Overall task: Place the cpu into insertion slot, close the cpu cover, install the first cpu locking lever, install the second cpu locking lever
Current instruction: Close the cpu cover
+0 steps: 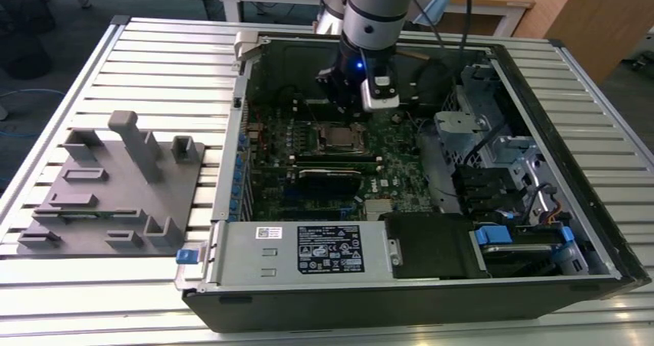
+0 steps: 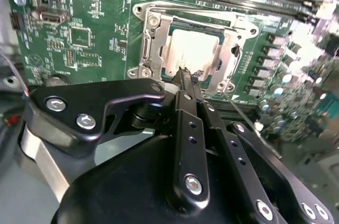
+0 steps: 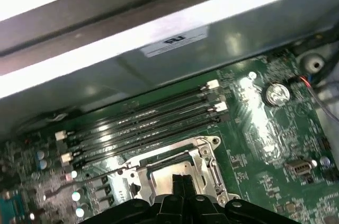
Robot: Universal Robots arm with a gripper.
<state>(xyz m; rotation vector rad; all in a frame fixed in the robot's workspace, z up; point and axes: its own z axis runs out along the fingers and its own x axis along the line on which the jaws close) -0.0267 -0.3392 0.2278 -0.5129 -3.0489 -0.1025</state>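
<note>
1. Your slatted tabletop (image 1: 153,63) carries one open computer case (image 1: 409,304) lying on its side. One grey fixture block (image 1: 103,200) sits just beside it on the exterior view's left.
2. Inside the case you see one green motherboard (image 1: 403,170) and one grey power supply box (image 1: 296,250) along the wall nearest the exterior camera. Your single arm (image 1: 376,9) reaches down over the board.
3. In the first wrist view, four long black memory slots (image 3: 143,123) run side by side, just beside the insertion slot (image 2: 139,9).
4. The insertion slot holds one cpu (image 2: 193,49). Its pale metal top shows through the window of the cpu cover (image 2: 228,57), which lies flat over it.
5. Your gripper (image 2: 188,74) hangs at the socket's edge, fingers pressed together with nothing seen between them. The tips are at the cover's rim, though you cannot tell whether they touch it.
6. One round coin cell (image 3: 276,93) sits on the board, well apart from the socket.
</note>
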